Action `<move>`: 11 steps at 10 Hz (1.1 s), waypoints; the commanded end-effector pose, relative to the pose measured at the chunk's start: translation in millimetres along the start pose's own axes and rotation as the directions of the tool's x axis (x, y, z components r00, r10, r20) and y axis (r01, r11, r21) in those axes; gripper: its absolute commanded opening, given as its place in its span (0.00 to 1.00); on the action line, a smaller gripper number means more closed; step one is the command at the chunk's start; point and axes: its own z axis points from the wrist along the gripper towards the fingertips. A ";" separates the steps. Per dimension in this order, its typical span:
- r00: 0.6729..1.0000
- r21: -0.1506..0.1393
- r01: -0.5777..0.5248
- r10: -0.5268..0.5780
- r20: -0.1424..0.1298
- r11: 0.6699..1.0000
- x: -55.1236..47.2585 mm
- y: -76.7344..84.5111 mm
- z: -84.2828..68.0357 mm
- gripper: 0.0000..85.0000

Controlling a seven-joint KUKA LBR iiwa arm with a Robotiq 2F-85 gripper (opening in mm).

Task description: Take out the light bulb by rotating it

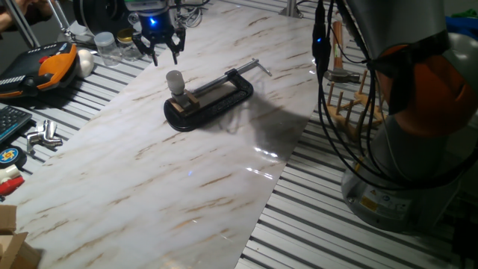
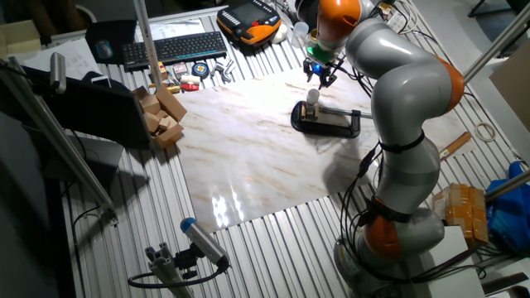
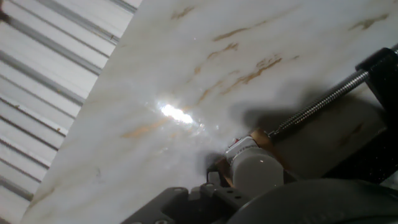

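The light bulb (image 1: 175, 80) is small, frosted white and round. It stands upright in a small block gripped by the black C-clamp (image 1: 216, 96), which lies on the marble board (image 1: 187, 172). My gripper (image 1: 165, 57) hovers a little above and behind the bulb, apart from it, open with nothing between its fingers. The other fixed view shows the same: gripper (image 2: 320, 80) just over the bulb (image 2: 312, 96) and clamp (image 2: 331, 122). In the hand view the bulb (image 3: 255, 169) sits low in the frame beside the clamp screw (image 3: 317, 106); my fingertips are not clearly seen there.
Clear jars (image 1: 107, 46), a white egg-shaped object (image 1: 87, 61) and an orange-black pendant (image 1: 46, 69) lie behind the board at left. Metal parts (image 1: 43, 136) sit on the slatted table. A wooden rack (image 1: 351, 104) and cables stand at right. Wooden blocks (image 2: 161, 114) and a keyboard (image 2: 174, 48) lie off the board.
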 end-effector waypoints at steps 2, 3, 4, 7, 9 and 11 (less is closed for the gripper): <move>0.097 0.049 -0.994 0.993 0.065 0.094 0.0 0.0 -0.1 0.40; 0.094 0.049 -0.995 0.994 0.061 0.091 0.1 0.0 0.0 0.40; 0.082 0.047 -0.996 0.995 0.061 0.079 0.0 0.1 0.2 0.80; 0.079 0.048 -0.996 0.995 0.060 0.076 0.3 0.0 0.5 0.80; 0.073 0.050 -0.996 0.996 0.059 0.070 0.5 -0.1 0.7 0.80; 0.068 0.054 -0.996 0.996 0.057 0.065 0.8 -0.1 0.9 0.80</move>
